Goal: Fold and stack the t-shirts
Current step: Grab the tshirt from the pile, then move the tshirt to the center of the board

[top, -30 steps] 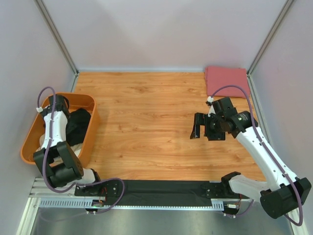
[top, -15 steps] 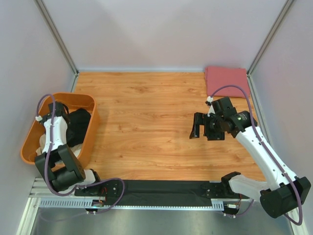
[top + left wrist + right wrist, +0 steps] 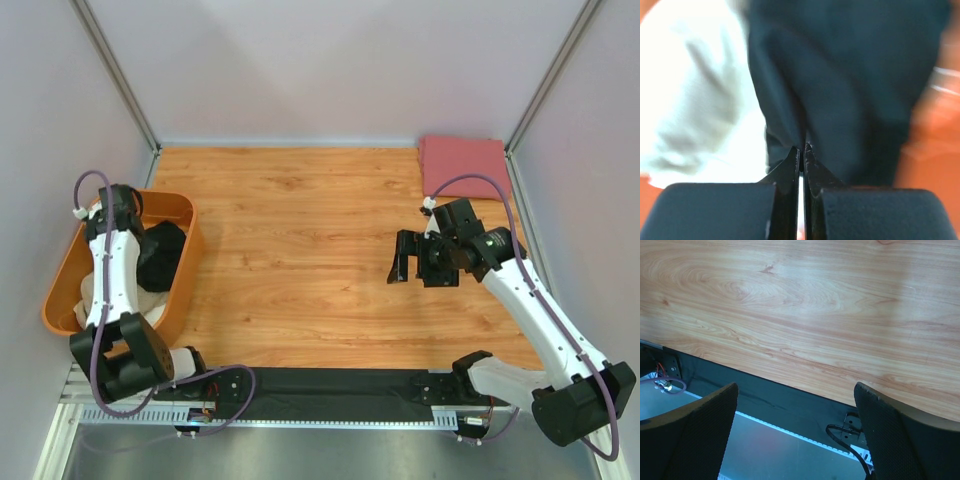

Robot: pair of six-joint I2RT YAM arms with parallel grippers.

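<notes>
A black t-shirt lies bunched in the orange tub, on top of a pale cream t-shirt. My left gripper reaches down into the tub and is shut on a fold of the black t-shirt. The pale t-shirt lies just left of the pinch. A pinkish-red t-shirt lies folded in the table's far right corner. My right gripper hovers open over the right half of the table, and nothing sits between its fingers.
The tub stands at the table's left edge against the left wall. Grey walls close in the table on the left, far and right sides. A black mat and a metal rail run along the near edge, between the arm bases.
My left gripper has closed on the black t-shirt, and its wrist has shifted toward the tub's far end. The right arm has not moved.
</notes>
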